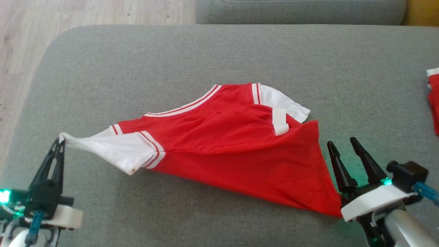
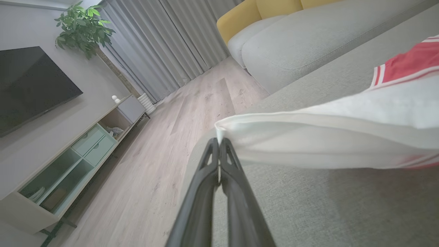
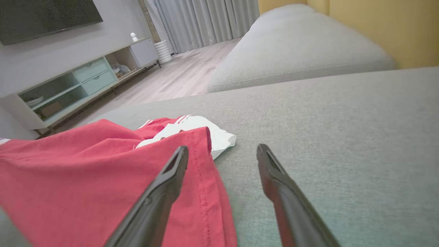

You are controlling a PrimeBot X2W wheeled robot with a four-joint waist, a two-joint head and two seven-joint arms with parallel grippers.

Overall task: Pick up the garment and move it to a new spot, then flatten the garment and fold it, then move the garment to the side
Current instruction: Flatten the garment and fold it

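Red and white, the garment (image 1: 233,147) is lying across the grey sofa seat (image 1: 219,55). Its long axis is running side to side in the head view, from a white sleeve (image 1: 113,151) at your left to a red hem corner low at your right.

Your left hand (image 1: 61,140) is pinching the tip of that sleeve, fingers pressed together on the cloth, and the sleeve is pulling taut from it. Your right hand (image 1: 341,141) is standing spread and holding nothing, just beside the hem edge, so it is the nearer one for that corner. The hem is lying to that hand's left, not between its fingers, so I am judging that it needs shifting left before closing.

The right wrist view is showing this best. The stitched red hem (image 3: 202,178) is running past the left finger (image 3: 161,192), while the gap is sitting mostly over bare cushion. The left wrist view is showing the grip itself, with white cloth caught at the fingertips (image 2: 226,151). The head view is giving you the whole spread, plus a second red garment (image 1: 434,103) at the far right edge, well apart.
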